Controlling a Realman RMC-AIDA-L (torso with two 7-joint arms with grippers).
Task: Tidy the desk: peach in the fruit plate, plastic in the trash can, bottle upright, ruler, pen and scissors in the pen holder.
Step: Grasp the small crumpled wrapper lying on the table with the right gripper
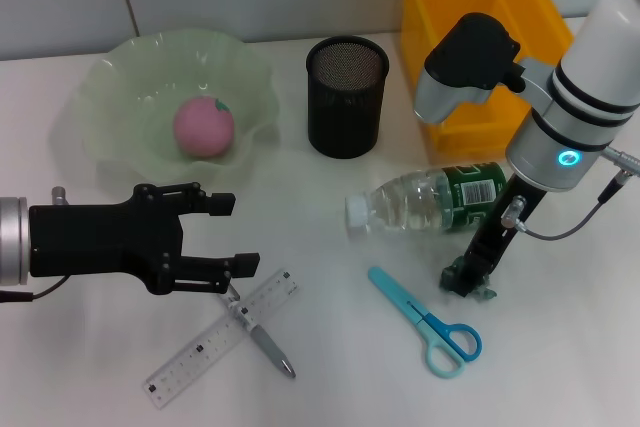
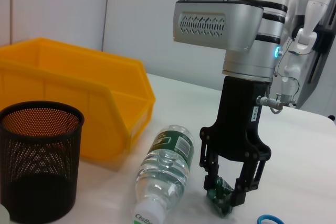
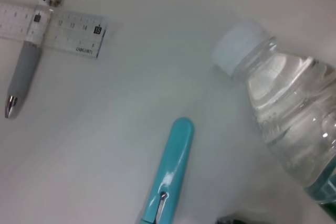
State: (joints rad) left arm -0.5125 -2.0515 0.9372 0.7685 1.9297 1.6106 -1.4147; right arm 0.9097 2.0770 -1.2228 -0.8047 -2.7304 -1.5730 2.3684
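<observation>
Leftmost, on a white counter (image 1: 330,387), a pale green fruit plate (image 1: 110,97) with the pink peach (image 1: 204,127) inside. Below it, the left gripper (image 1: 226,235), black, hovering level with its jaws wide and holding nothing, just above the ruler (image 1: 222,338). Across that ruler, a grey pen (image 1: 262,340); in the right wrist view only, the word "deli" and centimetre marks up to 15 legible on the ruler's end. Further right, a black mesh pen holder (image 1: 346,97), upright, near the plate. Then the clear bottle (image 1: 428,200) lying on its side, white cap toward the plate, green label with small print too fine to read in the head view; from the left wrist view, a white panel with a barcode-like strip on that label and a partial word, "Cestb…", near the neck. In front of the bottle, blue scissors (image 1: 427,321), closed. Beside them, the right gripper (image 1: 468,282) pointing down, jaws narrowed around a crumpled green piece of plastic (image 2: 220,196) touching the counter. Behind, against a pale wall, a yellow bin (image 1: 482,37).
</observation>
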